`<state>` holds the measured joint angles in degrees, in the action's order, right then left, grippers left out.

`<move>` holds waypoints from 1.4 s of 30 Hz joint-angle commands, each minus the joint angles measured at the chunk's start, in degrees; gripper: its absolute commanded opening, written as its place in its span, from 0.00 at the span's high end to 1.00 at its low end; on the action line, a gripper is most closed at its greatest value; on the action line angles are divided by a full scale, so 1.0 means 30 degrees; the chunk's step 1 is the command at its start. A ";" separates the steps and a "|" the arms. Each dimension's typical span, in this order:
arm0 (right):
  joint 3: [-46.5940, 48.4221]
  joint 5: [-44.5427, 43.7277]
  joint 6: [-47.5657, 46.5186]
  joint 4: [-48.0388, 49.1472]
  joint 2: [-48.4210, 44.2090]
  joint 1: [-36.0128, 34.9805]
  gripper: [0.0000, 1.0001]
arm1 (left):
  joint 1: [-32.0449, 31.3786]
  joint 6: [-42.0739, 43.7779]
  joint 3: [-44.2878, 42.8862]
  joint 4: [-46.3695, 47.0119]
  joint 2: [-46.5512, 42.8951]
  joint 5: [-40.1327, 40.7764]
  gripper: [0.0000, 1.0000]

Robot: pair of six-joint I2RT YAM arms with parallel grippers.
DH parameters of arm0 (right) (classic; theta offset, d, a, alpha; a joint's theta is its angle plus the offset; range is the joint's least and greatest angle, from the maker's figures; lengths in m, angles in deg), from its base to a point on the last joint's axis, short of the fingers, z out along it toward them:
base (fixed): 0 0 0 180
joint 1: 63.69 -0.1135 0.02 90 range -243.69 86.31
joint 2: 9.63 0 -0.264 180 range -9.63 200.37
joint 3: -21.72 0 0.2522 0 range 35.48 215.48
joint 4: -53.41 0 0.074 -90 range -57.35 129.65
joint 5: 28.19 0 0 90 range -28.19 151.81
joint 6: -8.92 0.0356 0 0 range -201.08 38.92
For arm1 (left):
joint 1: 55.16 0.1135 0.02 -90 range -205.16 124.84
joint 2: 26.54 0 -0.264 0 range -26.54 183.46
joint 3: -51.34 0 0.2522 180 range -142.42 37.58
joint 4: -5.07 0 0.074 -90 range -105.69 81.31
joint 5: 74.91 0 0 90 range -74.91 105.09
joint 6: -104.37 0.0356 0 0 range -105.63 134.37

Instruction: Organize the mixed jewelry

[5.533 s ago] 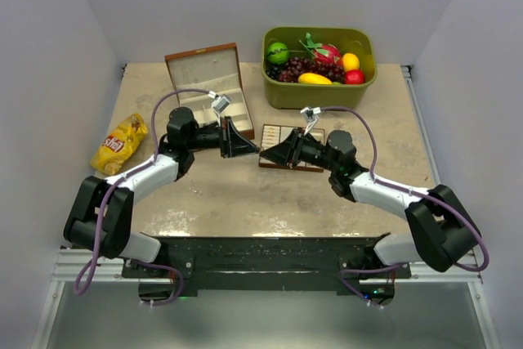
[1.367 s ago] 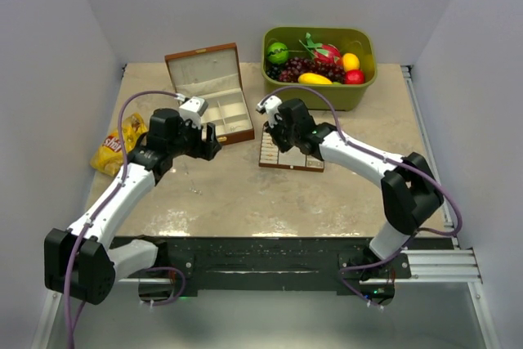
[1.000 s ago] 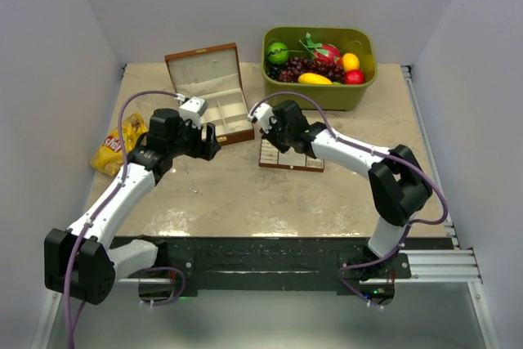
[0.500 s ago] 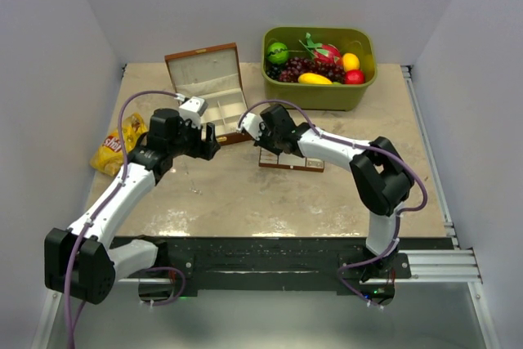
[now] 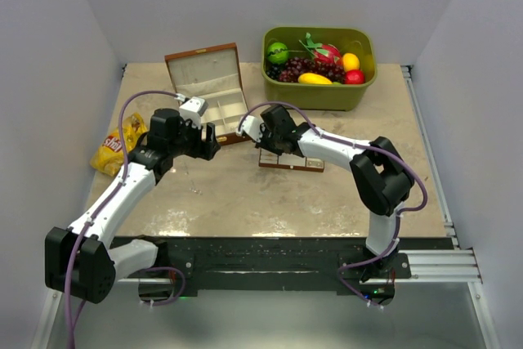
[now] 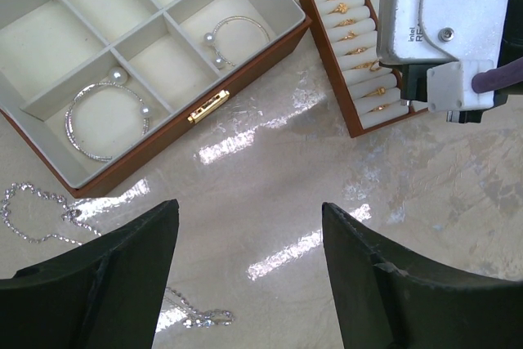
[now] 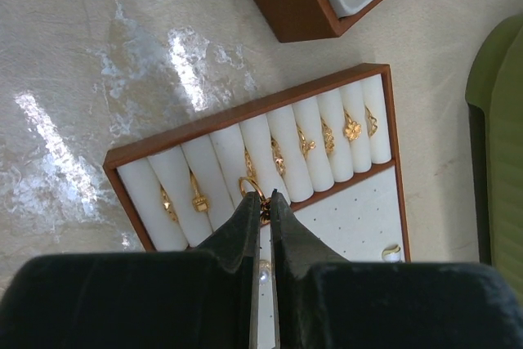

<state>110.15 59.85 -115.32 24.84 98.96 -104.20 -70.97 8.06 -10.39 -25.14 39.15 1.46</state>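
Observation:
My right gripper (image 7: 261, 199) is shut on a gold ring (image 7: 253, 186), just above the cream rolls of the brown-edged ring tray (image 7: 245, 112). Several gold rings sit between those rolls. In the top view this gripper (image 5: 260, 135) hangs over the tray's (image 5: 296, 163) left end. My left gripper (image 6: 249, 218) is open and holds nothing, above bare table in front of the wooden box (image 6: 245, 71). Two silvery hoops with pearls (image 6: 120, 76) (image 6: 209, 38) lie in the box's compartments. A fine silver chain (image 6: 33, 217) trails on the table by the left finger.
A green bin (image 5: 319, 91) of fruit stands at the back right, and a yellow snack bag (image 5: 120, 143) lies at the left. A pearl stud (image 7: 393, 251) rests on the tray's dotted pad. The open box (image 5: 214, 96) sits close to both grippers.
My right gripper has come down toward the tray's left end and shut. The left arm has moved left and opened its jaws.

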 commanded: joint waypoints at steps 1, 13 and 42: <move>0.0070 0.0388 -0.0482 -0.0074 -0.0075 -0.0119 1.00 | 0.0086 0.0432 -0.0183 0.0209 0.0076 -0.0116 0.25; 0.0128 0.0272 -0.0452 0.0160 0.0393 -0.0148 1.00 | 0.0086 0.0432 -0.0183 0.0209 0.0105 -0.0174 0.26; -0.0662 -0.0724 -0.0686 0.0014 0.0569 -0.0793 1.00 | 0.0086 0.0520 -0.0301 0.0209 0.0456 -0.0145 0.27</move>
<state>109.28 58.67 -116.74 25.93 100.97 -105.82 -70.97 8.17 -10.39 -25.16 40.15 1.44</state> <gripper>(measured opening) 0.069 0.738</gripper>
